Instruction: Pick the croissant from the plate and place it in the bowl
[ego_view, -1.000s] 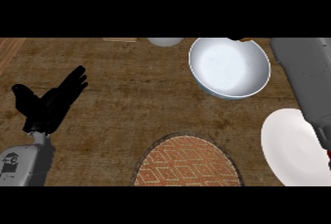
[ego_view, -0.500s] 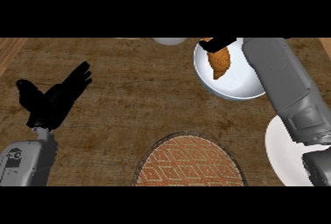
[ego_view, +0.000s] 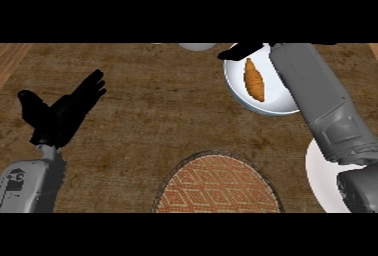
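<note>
Croissant (ego_view: 254, 79) lies in bowl (ego_view: 240, 92); looks light, flaky, crushable, so hold mid-body. Right hand (ego_view: 240, 51) above it, fingers unclear. Left hand (ego_view: 63, 112) open, empty.

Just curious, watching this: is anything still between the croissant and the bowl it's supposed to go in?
No. The croissant already lies inside the bowl, with the right hand at the bowl's far rim.

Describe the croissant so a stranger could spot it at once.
Look to the counter's far right, where the grey right forearm reaches up over a white bowl. Inside the bowl lies the croissant, the only orange-brown, ridged, spindle-shaped thing there.
</note>
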